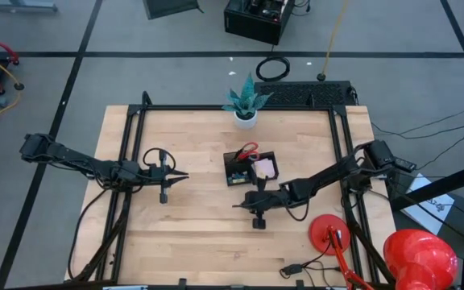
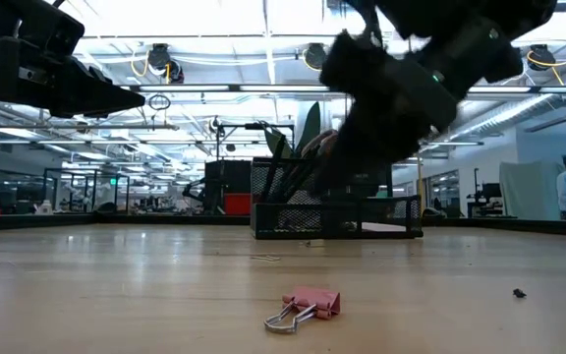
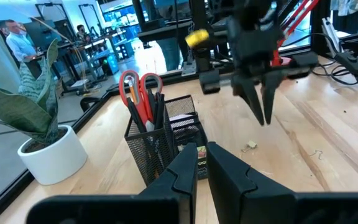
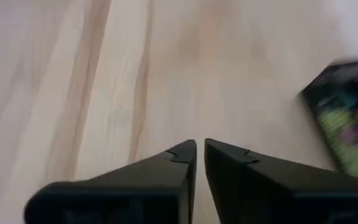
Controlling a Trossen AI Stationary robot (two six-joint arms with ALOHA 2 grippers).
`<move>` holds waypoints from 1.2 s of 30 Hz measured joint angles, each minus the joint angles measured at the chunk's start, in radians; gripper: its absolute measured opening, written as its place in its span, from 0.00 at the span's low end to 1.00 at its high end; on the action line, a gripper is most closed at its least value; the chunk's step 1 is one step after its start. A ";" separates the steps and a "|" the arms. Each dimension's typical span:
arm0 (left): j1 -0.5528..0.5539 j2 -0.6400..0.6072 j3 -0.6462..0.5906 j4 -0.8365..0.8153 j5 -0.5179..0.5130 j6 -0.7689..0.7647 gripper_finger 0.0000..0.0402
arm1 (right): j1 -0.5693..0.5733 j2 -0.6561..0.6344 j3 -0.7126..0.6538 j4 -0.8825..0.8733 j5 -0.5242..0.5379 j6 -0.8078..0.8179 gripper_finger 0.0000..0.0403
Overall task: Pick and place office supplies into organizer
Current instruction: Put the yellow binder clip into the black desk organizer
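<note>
my right gripper (image 1: 236,206) hangs just in front of the organizer (image 1: 249,167), fingers nearly together, nothing btwn them. left gripper (image 1: 185,176) waits off to the side, pinched too. scissors (image 3: 139,93) stand in the mesh cup. pink binder clip (image 2: 305,307) lies on the table (image 1: 192,234), well clear: light, springy, slick wire, so i'd pinch the body. bare wood all round.
</note>
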 joint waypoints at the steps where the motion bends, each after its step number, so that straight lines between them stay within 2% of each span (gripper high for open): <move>1: 0.000 0.000 0.000 0.000 0.000 0.000 0.10 | 0.002 -0.009 0.000 0.020 0.022 0.015 0.08; 5: 0.000 0.000 0.000 0.000 0.000 -0.001 0.10 | 0.008 -0.028 0.001 0.066 0.094 0.110 0.17; 11: 0.000 0.000 0.000 0.000 0.000 -0.005 0.10 | 0.073 -0.013 0.002 0.005 0.333 0.346 0.33; 15: 0.000 0.000 0.000 -0.001 0.000 -0.006 0.10 | 0.120 0.020 0.002 0.006 0.450 0.472 0.38; 20: 0.000 0.000 0.000 0.000 0.000 -0.006 0.10 | 0.120 0.082 0.002 0.068 0.447 0.531 0.38; 28: 0.000 0.000 0.000 -0.001 0.000 -0.007 0.10 | 0.085 0.178 0.041 0.040 0.402 0.556 0.38; 36: 0.000 0.000 0.000 -0.002 0.000 -0.001 0.10 | 0.058 0.198 0.077 -0.028 0.353 0.562 0.38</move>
